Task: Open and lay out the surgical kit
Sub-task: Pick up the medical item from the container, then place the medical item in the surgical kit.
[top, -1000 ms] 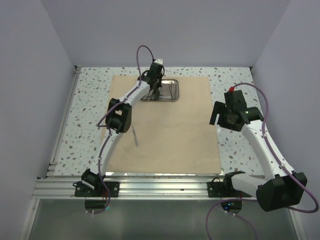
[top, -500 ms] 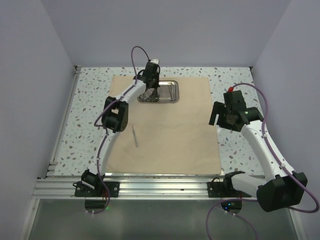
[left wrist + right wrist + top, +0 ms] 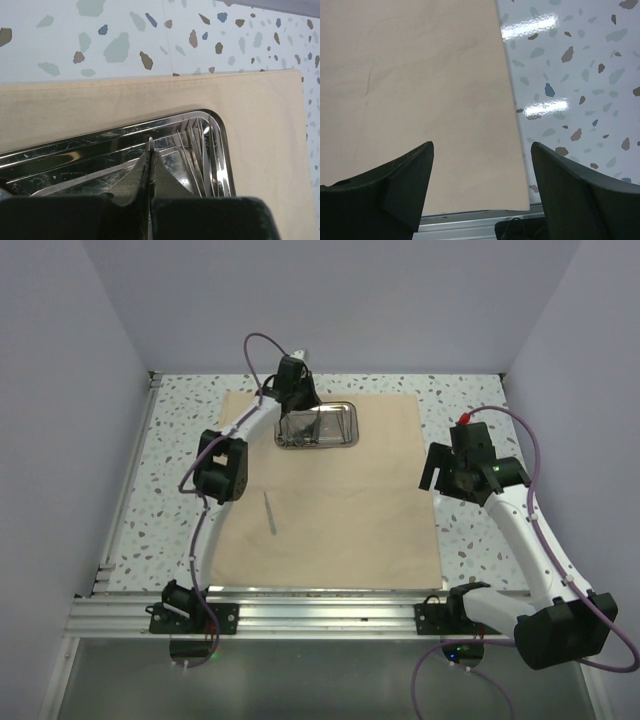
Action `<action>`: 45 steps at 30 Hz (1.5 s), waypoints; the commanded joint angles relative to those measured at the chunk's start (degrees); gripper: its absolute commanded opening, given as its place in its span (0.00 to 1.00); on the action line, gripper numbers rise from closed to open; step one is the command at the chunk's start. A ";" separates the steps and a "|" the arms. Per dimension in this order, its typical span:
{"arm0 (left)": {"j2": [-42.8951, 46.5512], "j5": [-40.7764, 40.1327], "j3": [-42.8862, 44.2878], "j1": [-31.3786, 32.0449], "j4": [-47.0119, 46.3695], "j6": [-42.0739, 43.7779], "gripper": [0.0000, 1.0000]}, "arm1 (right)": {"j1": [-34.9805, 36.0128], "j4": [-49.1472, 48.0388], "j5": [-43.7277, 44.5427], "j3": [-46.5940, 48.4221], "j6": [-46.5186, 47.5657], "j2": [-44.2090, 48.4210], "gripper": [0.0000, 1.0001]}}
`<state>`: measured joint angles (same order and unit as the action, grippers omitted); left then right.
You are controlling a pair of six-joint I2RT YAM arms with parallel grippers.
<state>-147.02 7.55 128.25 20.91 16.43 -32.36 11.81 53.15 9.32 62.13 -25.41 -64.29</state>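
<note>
The tan cloth wrap (image 3: pixel 345 510) lies spread flat on the table. A shiny steel tray (image 3: pixel 342 426) sits on its far part, with several slim silver instruments (image 3: pixel 196 150) lying along its right side. My left gripper (image 3: pixel 297 412) hangs over the tray's left half, shut on a slim silver instrument whose tip (image 3: pixel 150 143) sticks out between the fingers. One thin silver instrument (image 3: pixel 270 512) lies alone on the cloth, nearer the left arm. My right gripper (image 3: pixel 443 472) hovers open over the cloth's right edge (image 3: pixel 512 115) with nothing between its fingers.
The speckled tabletop (image 3: pixel 175 470) shows around the cloth on the left, right and far sides. An aluminium rail (image 3: pixel 320 615) runs along the near edge by the arm bases. Plain walls close in the table on three sides.
My left gripper has closed fully on the instrument and risen over the tray. The right arm has barely moved.
</note>
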 commanded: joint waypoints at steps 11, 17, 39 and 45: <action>31.49 -4.21 -26.27 -1.22 -0.43 5.38 0.00 | -0.39 -1.20 -0.01 2.47 0.45 1.45 0.83; 47.15 -9.65 -45.52 -1.04 -0.96 7.48 0.00 | 0.40 -1.38 -0.62 1.68 0.36 1.36 0.83; 63.70 -22.49 -76.48 2.21 1.85 3.45 0.00 | 2.51 0.11 -1.68 -3.50 -0.61 6.81 0.83; 63.17 -22.67 -78.58 4.49 0.20 0.19 0.00 | 2.60 0.29 -0.97 -5.08 -0.34 8.04 0.83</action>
<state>-84.42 -13.96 51.18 24.32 18.74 -29.45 14.13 53.34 7.92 57.80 -26.28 -57.58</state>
